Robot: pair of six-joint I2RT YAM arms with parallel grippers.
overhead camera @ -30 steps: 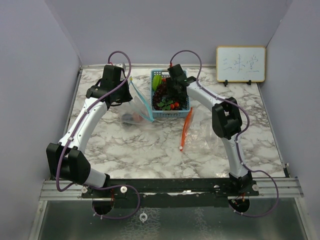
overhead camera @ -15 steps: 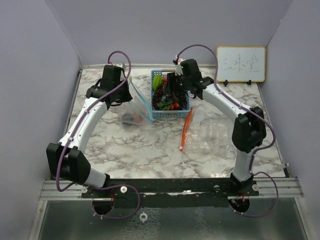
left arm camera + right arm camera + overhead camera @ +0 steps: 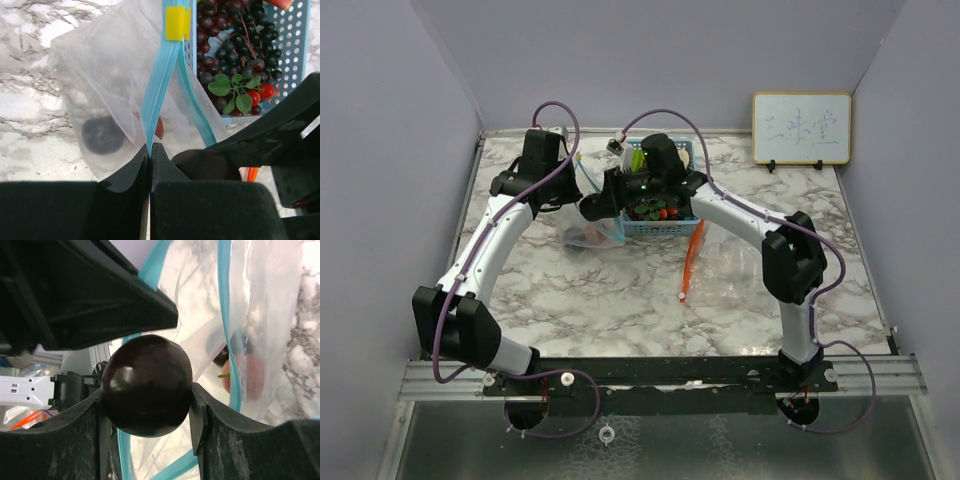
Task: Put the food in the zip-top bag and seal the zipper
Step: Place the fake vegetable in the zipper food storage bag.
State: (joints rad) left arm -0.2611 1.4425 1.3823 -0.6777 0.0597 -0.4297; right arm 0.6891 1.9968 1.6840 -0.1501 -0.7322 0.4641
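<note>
My left gripper is shut on the blue zipper edge of a clear zip-top bag and holds its mouth up; it also shows in the top view. A yellow slider sits on the zipper. A dark round fruit and a red fruit lie inside the bag. My right gripper is shut on a dark purple round fruit at the bag's open mouth. Grape bunches, green leaves and cherry tomatoes lie in the light-blue basket.
The basket stands just right of the bag. A second clear bag with an orange zipper lies on the marble table to the right. A small whiteboard leans on the back wall at the right.
My right arm lifted out of the basket and swung left to the bag's mouth, carrying the dark round fruit. The left arm kept its hold on the bag.
</note>
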